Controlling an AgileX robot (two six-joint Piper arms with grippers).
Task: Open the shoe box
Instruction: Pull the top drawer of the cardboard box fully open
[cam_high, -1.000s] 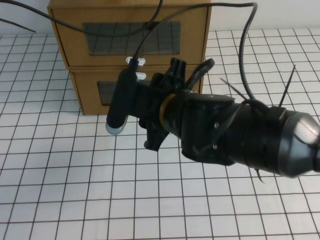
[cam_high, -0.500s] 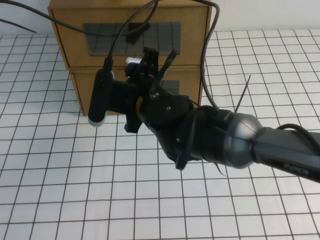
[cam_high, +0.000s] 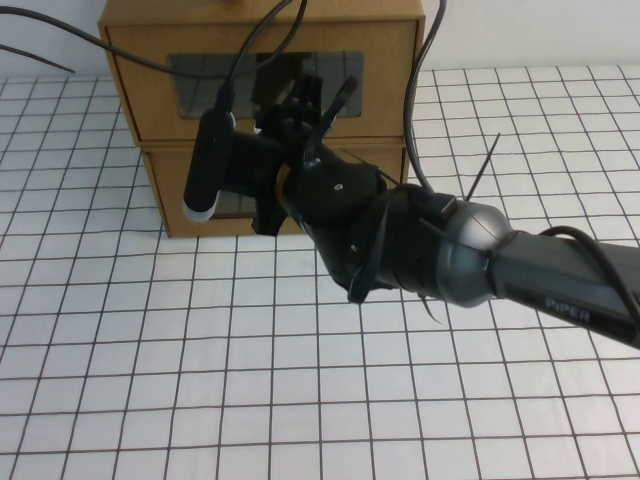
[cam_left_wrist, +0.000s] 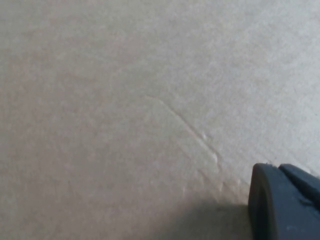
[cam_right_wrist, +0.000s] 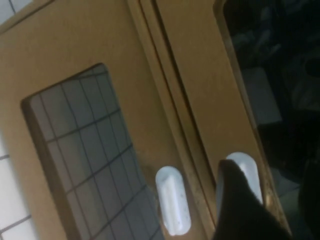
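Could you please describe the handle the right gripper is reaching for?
On the brown two-drawer shoe box, it is the upper white handle, just above the lower handle. Only it sits behind the right gripper; the left gripper faces plain cardboard.

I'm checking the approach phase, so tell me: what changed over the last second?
The right gripper moved forward and up to the front of the stacked shoe boxes; its jaws now stand apart at a white pull tab, gripping nothing yet. The boxes stayed put and closed. The left gripper shows only in its wrist view, close to plain cardboard.
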